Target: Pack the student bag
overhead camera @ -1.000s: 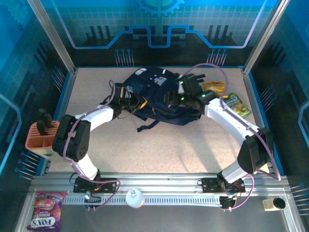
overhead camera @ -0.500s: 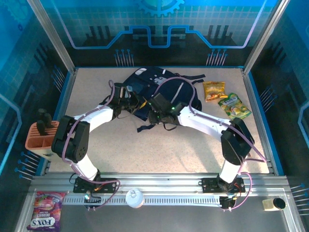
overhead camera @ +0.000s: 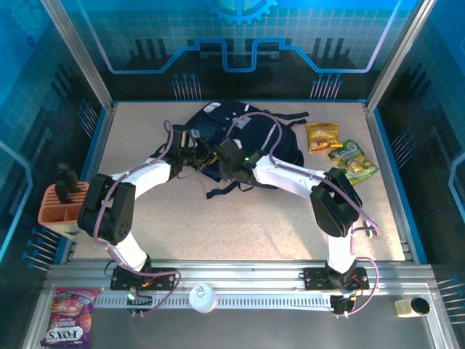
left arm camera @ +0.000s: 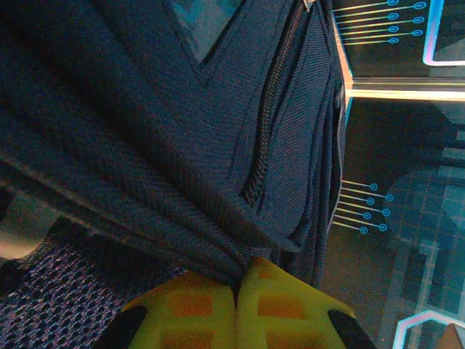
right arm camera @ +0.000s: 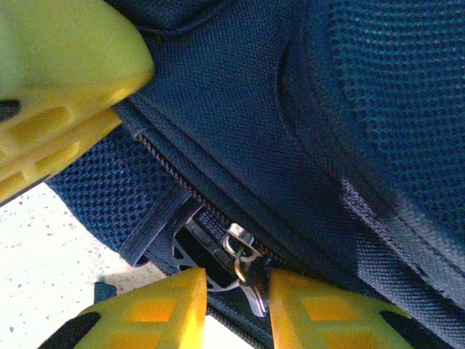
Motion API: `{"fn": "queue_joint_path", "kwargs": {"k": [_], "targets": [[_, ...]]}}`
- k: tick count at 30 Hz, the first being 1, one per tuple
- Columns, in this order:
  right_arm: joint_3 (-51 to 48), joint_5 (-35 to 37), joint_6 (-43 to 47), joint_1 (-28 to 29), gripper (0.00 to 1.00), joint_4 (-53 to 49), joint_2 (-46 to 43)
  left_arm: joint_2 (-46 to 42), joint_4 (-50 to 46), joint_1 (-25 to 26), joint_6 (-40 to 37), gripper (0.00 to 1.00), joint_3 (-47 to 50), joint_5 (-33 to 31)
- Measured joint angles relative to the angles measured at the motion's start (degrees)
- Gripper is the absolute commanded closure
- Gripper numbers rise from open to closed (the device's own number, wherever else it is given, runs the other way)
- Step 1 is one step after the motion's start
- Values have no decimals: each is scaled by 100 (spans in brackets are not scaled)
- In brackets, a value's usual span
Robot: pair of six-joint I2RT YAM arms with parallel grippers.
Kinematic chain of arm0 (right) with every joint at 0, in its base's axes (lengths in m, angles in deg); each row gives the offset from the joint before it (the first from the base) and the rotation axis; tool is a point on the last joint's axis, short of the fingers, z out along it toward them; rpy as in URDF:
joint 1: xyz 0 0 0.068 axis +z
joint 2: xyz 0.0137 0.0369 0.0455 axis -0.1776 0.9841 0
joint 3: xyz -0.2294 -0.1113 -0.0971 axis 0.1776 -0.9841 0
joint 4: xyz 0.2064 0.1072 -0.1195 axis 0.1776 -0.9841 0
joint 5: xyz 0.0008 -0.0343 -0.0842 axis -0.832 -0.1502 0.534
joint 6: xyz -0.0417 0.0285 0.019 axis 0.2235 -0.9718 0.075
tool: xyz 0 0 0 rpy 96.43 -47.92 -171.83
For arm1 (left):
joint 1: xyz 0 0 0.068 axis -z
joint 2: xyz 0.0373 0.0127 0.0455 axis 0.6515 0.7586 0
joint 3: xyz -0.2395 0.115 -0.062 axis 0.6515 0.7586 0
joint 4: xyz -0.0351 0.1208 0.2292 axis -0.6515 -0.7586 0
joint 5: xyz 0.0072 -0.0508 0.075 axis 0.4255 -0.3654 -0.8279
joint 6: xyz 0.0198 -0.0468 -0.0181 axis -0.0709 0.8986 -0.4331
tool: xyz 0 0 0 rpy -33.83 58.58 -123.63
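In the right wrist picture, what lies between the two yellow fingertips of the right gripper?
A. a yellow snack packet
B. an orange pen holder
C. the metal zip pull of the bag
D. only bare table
C: the right wrist view shows the metal zip pull of the student bag hanging in the gap between the fingertips of the right gripper, which stand apart.

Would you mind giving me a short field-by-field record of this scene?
bag: student bag, lying on table
left gripper: shut on a fold of bag fabric
right gripper: straddling zip pull, grip unclear
loose items: yellow snack packet and green snack packet, right of bag
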Motion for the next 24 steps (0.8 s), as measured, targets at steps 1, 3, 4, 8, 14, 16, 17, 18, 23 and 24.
{"fn": "queue_joint_path", "kwargs": {"k": [1, 3, 4, 8, 14, 16, 17, 18, 23, 24], "targets": [[20, 20, 9, 0, 73, -22, 9, 0, 7, 2, 0, 100, 0, -11], [37, 76, 33, -2, 76, -44, 31, 0, 9, 4, 0, 100, 0, -22], [52, 103, 48, -2, 77, -63, 46, 0, 9, 7, 0, 100, 0, -33], [83, 188, 72, -2, 84, -103, 94, 0, -2, 7, 0, 100, 0, -55], [87, 295, 155, -2, 91, -146, 96, 0, -13, 22, -4, 100, 0, -107], [70, 319, 203, -2, 91, -142, 94, 0, -11, 20, -2, 100, 0, -133], [37, 330, 225, -2, 91, -109, 83, 0, -13, 15, 0, 100, 0, -140], [-28, 330, 249, -2, 91, -57, 61, 0, -13, 7, 0, 100, 0, -140], [-697, 372, 313, -20, 91, 264, -367, 2, -33, -52, -2, 100, 0, -81], [-861, 391, 310, -44, 91, 278, -505, 2, -31, -68, -2, 100, 0, -50]]}}
